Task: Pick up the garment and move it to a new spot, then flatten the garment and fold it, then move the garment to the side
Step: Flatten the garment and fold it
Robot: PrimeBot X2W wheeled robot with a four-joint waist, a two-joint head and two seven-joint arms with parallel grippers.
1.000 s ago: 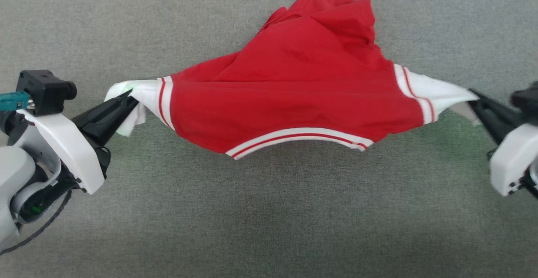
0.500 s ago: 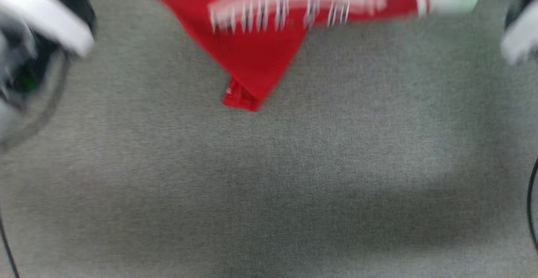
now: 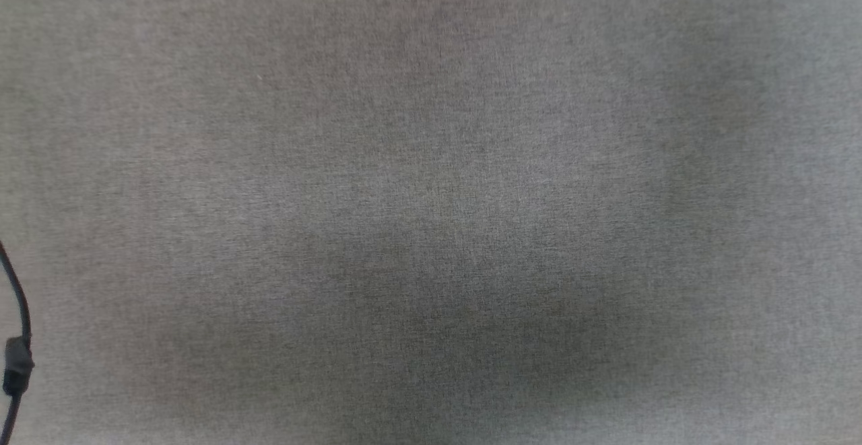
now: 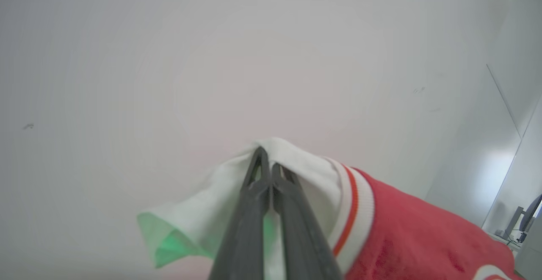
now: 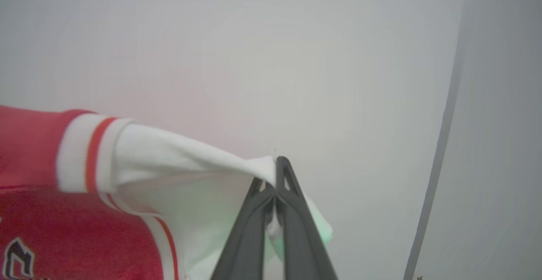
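Against pale wall (image 4: 211,59), seemingly well above grey fabric surface (image 3: 431,162), holds the garment (image 4: 423,237) stretched aloft, left pincer (image 4: 267,161) and right pincer (image 5: 273,178) each pinching a white sleeve (image 5: 178,153), mid-carry to the new spot; next calls for lowering evenly, sleeves taut, to lay flat.

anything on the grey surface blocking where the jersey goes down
Nothing visible: the grey surface lies bare apart from a black cable at the far left. The left hand and right hand clamp sleeves of the jersey.
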